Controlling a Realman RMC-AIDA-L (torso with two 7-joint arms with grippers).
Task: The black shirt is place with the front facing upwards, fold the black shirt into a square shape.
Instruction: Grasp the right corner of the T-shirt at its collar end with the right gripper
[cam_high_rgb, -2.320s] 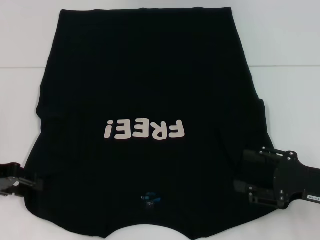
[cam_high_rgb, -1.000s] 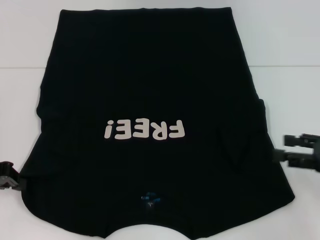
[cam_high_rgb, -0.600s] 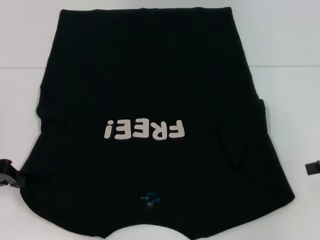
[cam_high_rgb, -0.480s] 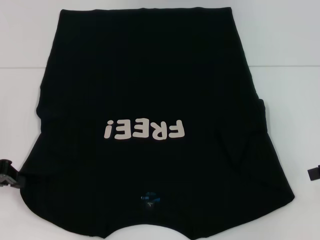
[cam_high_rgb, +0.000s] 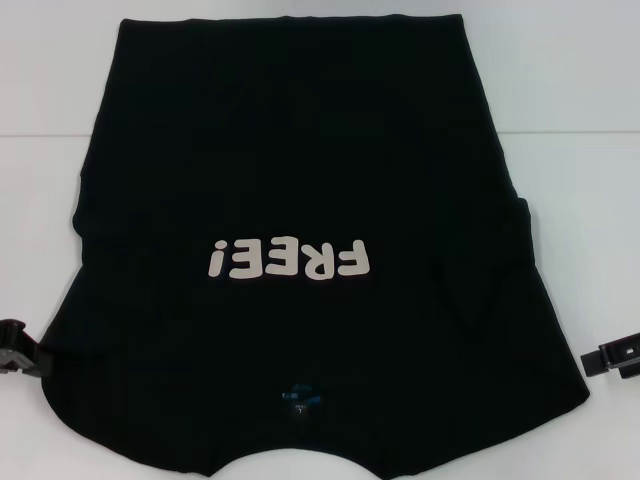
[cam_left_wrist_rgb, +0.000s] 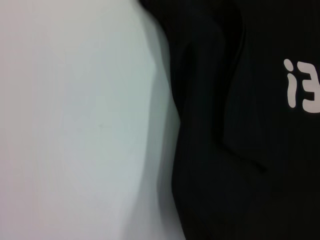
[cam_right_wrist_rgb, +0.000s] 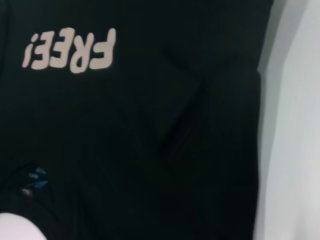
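the black shirt (cam_high_rgb: 300, 240) lay spread front up on the white table (cam_high_rgb: 580, 90), filling most of the surface, its pale "free!" lettering (cam_high_rgb: 290, 260) reading upside down from the robot's side and the blue neck label (cam_high_rgb: 298, 398) down near six o'clock, at the collar. both sleeves looked already turned in over the body: a diagonal crease ran across the cloth at about four o'clock, and in the left wrist view a long soft ridge of doubled cloth ran along the shirt's edge beside the bare table.

the left gripper (cam_high_rgb: 18, 345) sat at roughly eight o'clock, at the shirt's edge, only a sliver of it showing; the right gripper (cam_high_rgb: 615, 357) sat at about four o'clock, apart from the cloth on the bare table. i could not tell how either set of jaws stood, since so little of them was visible, nor whether the left had hold of the shirt's edge. the right held no cloth.

to my eye the sleeve folds were done and the lengthwise fold was the step in hand. the next move would call for both grippers to pinch an end of the shirt, hem or collar, and carry it evenly over the other end, keeping the tucked sleeves from slipping out.
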